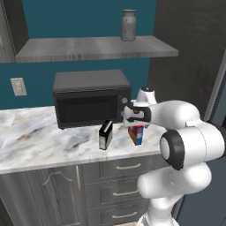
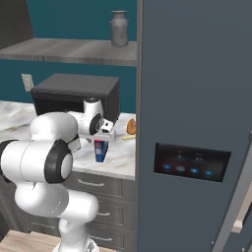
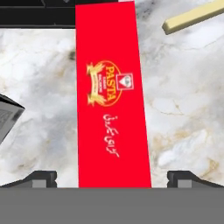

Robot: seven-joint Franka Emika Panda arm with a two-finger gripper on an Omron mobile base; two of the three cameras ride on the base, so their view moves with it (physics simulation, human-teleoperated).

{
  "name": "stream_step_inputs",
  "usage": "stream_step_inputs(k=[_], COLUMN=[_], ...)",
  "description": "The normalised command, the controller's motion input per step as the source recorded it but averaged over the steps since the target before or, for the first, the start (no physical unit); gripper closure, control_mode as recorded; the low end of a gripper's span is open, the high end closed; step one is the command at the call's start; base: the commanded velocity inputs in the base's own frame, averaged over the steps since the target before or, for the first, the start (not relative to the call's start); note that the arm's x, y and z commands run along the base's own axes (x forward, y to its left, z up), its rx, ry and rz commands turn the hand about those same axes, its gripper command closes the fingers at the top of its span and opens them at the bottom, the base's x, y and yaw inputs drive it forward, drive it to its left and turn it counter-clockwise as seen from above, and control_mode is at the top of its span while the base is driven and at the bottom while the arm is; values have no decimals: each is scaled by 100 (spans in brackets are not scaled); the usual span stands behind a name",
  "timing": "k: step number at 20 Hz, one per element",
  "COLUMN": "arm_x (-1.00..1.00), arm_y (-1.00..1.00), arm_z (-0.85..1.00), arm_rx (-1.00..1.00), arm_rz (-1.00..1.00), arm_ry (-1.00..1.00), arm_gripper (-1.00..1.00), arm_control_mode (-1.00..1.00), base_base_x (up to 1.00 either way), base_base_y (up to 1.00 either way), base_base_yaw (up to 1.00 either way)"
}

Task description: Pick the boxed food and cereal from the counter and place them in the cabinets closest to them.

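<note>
The boxed food stands upright on the counter (image 1: 39, 141), a thin carton in red, orange and blue just in front of the microwave's right end. My gripper (image 1: 134, 125) hangs straight above it, open. In the hand view the boxed food's (image 3: 111, 100) long red face with a gold emblem runs between the two fingertips (image 3: 41, 177), which stand wide on either side without touching it. The cereal, a small black box with a white front, stands a little to the left of the boxed food; its corner (image 3: 6, 116) shows in the hand view. Tall cabinets (image 1: 190, 48) rise at the right.
A black microwave (image 1: 90, 97) sits close behind both boxes. Above it is a wood shelf (image 1: 97, 47) carrying a metal jar (image 1: 128, 25). The blue-grey fridge (image 2: 197, 123) stands right of the counter. A pale stick (image 3: 194, 17) and a brown item (image 2: 131, 127) lie nearby. Drawers (image 1: 128, 167) sit below.
</note>
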Motion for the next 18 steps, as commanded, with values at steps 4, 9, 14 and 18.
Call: stream_step_inputs(k=[4, 9, 14, 18], arm_x=[7, 0, 0, -1], arm_y=[0, 0, 0, 0], arm_z=[-12, 0, 0, 23], arm_rx=[0, 0, 0, 0], arm_rz=[0, 0, 0, 0], arm_ry=[0, 0, 0, 0], arm_gripper=[100, 100, 100, 100], arm_control_mode=[-100, -100, -100, -100], base_base_x=[0, 0, 0, 0], base_base_y=[0, 0, 0, 0], base_base_yaw=[0, 0, 0, 0])
